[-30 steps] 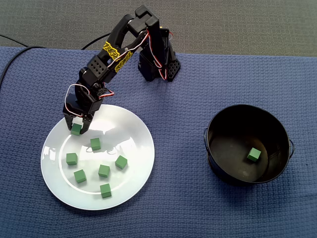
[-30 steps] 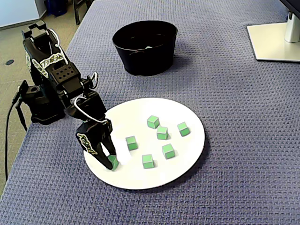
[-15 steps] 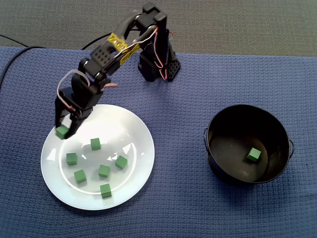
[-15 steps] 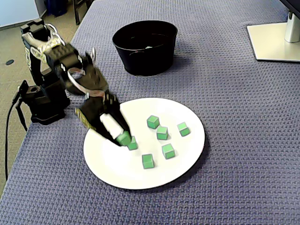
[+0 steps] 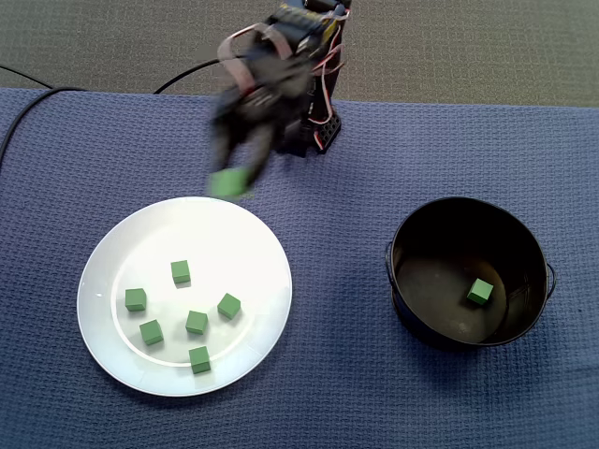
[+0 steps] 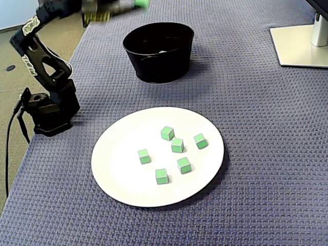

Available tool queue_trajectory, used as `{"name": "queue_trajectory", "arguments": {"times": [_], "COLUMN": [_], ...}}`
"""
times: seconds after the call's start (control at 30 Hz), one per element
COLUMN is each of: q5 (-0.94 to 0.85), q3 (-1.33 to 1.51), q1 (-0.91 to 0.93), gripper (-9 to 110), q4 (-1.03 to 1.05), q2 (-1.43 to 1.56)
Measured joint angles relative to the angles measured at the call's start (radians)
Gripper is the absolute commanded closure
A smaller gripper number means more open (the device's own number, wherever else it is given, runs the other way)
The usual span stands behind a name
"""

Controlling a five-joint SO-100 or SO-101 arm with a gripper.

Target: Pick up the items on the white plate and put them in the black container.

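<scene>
Fixed views both show the arm blurred, so fine detail of the end effector (image 5: 230, 176) is lost. It hangs above the tabletop, closed around a small green cube (image 5: 227, 184), between the plate's far rim and the arm base (image 5: 316, 131). In the other fixed view, the cube (image 6: 139, 4) is only a green smear at the top edge of the picture, above the container.

Six cubes (image 5: 181, 271) of the same green lie loosely apart on the white plate (image 5: 112, 238). The plate is round and glossy and sits toward the left edge of the tabletop in a fixed view. The black container (image 5: 404, 304) is a round bucket with side handles. It stands well apart from the plate toward the right edge, and one more green cube, the eighth cube (image 5: 480, 291), lies on its floor.

A blue woven cloth (image 5: 356, 393) covers the tabletop, and the arm base stands on it at the far edge. Grey carpet (image 5: 468, 37) lies beyond that edge. In a fixed view, a flat white stand (image 6: 300, 46) rests on the cloth at one corner.
</scene>
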Motion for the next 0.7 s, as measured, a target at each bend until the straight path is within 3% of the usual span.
{"name": "queue_trajectory", "arguments": {"times": [0.17,0.43,0.7], "q5": [0.072,-0.071,0.094], "q3": [-0.061,0.072,0.187], "q1": [-0.314,-0.781,-0.890], "gripper": [102,102,102], "q4": [0.063,0.060,0.038], "q2": [0.063,-0.060,-0.374]}}
